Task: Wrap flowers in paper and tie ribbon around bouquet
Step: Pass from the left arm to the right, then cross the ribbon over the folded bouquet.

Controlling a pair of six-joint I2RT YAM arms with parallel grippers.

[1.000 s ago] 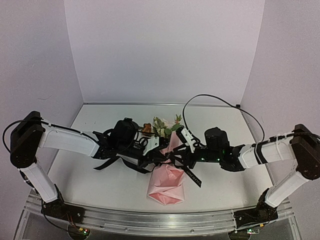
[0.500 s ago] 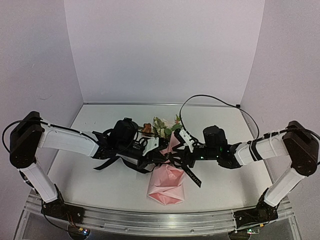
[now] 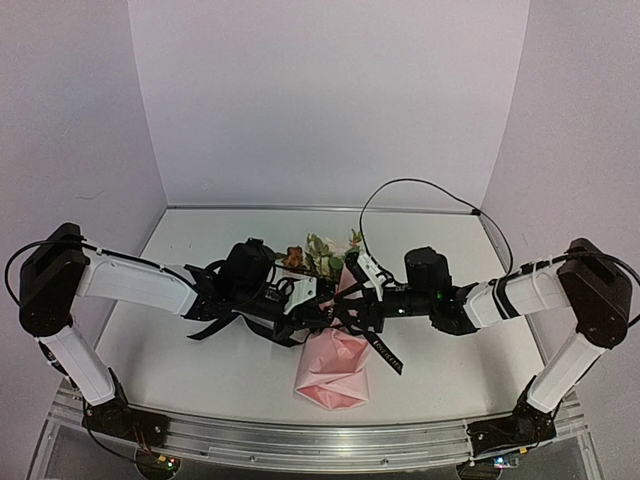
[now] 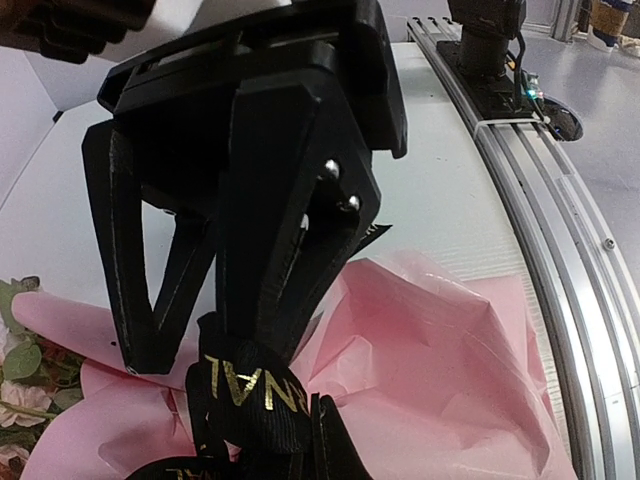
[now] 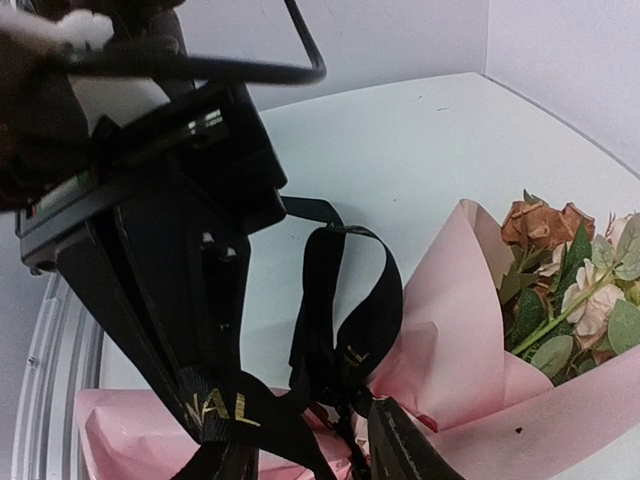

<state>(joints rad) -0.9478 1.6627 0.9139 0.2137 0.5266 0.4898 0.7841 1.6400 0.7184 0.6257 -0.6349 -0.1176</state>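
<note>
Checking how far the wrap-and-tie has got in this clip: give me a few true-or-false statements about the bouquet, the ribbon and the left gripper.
1. The paper is already wrapped around the stems of the flowers. True.
2. The bouquet stands upright on the table. False: it lies flat, blooms toward the back wall.
3. The left gripper is shut on the ribbon. True.
4. The ribbon lies untouched at the table's left edge. False: it crosses the bouquet's middle.
</note>
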